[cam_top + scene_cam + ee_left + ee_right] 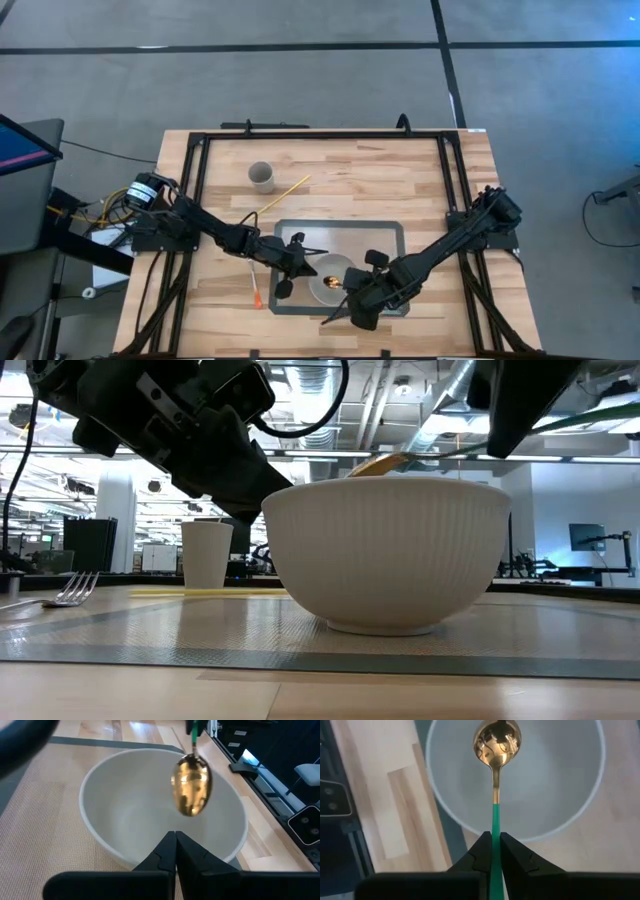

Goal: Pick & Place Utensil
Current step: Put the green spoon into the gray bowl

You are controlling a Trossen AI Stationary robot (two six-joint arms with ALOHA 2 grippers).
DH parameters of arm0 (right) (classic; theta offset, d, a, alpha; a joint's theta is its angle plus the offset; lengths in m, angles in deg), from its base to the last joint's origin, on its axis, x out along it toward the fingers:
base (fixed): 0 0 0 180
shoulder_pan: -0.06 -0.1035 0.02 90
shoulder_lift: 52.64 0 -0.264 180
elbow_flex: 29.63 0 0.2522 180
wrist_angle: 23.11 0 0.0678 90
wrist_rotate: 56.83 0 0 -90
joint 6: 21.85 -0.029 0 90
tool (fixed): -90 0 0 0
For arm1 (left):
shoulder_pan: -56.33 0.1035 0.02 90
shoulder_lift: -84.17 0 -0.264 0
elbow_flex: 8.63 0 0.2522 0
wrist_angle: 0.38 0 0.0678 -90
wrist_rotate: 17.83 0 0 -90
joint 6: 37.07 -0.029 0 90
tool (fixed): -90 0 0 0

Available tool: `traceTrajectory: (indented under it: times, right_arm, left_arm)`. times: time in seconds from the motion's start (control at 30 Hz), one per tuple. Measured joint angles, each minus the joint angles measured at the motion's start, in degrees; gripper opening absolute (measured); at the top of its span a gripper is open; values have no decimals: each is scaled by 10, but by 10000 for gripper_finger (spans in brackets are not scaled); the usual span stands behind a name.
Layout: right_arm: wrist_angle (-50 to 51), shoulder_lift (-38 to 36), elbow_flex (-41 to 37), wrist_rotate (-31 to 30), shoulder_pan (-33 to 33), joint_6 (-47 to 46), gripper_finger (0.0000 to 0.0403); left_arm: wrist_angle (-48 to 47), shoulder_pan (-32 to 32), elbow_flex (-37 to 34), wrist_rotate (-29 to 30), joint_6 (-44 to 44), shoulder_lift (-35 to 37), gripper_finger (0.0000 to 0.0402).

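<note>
Right tool (495, 851) was clamped on the green handle of the spoon (496, 750) — gold spoon head hung over the white bowl (555, 795), above the inside, not touching it as far as the right wrist view showed. In the high view the right tool (352, 300) sat at lower centre of the frame, just beside the bowl (322, 287), the arm running up to the right edge of the counter (400, 160).

Left tool (175, 851) was pinched shut on nothing, fingers pressed together, just beside the bowl's near rim (100, 835); the spoon head (191, 787) hung beyond it over the bowl. In the high view the left tool (298, 255) was left of the bowl, over the grey mat (385, 240).

The bowl stood on the mat at lower centre of the counter. In the low view the bowl (385, 550) filled mid-frame, with the spoon (380, 463) showing just above its rim.

Other items — a paper cup (261, 176) upright at upper left of the counter, a yellow stick (285, 194) lying diagonally just to its right, an orange-tipped utensil (256, 288) lying off the mat's left edge. In the low view a fork (70, 592) lay at far left, with the cup (206, 554) behind it.
</note>
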Motion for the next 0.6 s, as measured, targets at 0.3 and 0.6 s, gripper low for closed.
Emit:
traceTrajectory:
  times: [0.3, 0.6]
  right_arm:
    - [2, 0, 0, 21, 36, 0, 22]
    - [-7, 9, 0, 32, 37, -28, 16]
  left_arm:
    - [-1, 0, 0, 0, 0, 0, 4]
    - [-1, 0, 0, 0, 0, 0, 4]
